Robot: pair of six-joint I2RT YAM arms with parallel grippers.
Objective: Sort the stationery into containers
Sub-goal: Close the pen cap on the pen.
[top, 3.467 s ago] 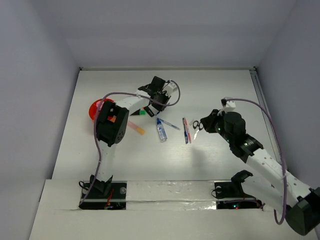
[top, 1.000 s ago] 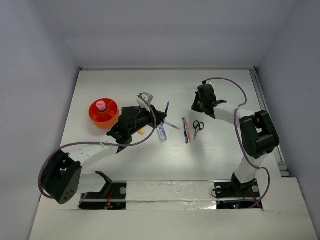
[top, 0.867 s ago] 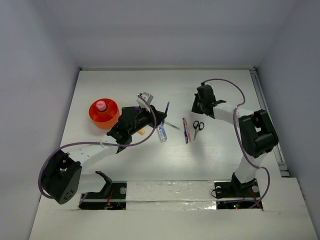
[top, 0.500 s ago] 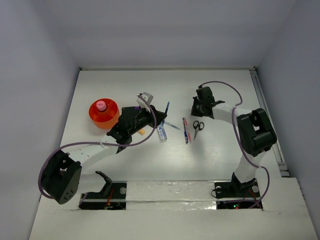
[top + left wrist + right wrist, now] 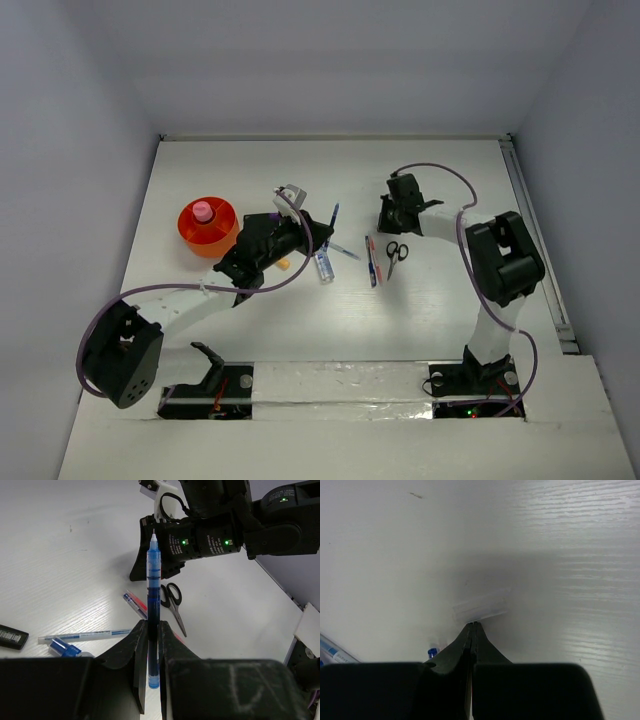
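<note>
The left jaws are clenched on a blue pen (image 5: pixel 153 605), gripping its lower barrel. Most of the pen stands out past the fingertips, with its white tip pointing away from the wrist. In the top view this pen (image 5: pixel 332 215) sits above the middle of the desk (image 5: pixel 330 330), well apart from the orange holder (image 5: pixel 207 225) at the left. A pink-capped bottle (image 5: pixel 203 211) stands inside the holder.

On the desk beneath the held pen lie a blue-capped bottle (image 5: pixel 323 265) and a thin pen (image 5: pixel 343 250) just beside it. Further right are a pair of red and blue pens (image 5: pixel 372 260) lying side by side, and the black-handled scissors (image 5: pixel 396 252) just beside them. A bit of orange highlighter (image 5: pixel 283 264) shows from under the left arm.

The right jaws are pressed fully together, low over the desk just behind the scissors. A small clear strip (image 5: pixel 481 605) lies on the desk at the very tips. I cannot tell whether the tips nip its edge or only meet it. No piece of stationery sits between these jaws.
</note>
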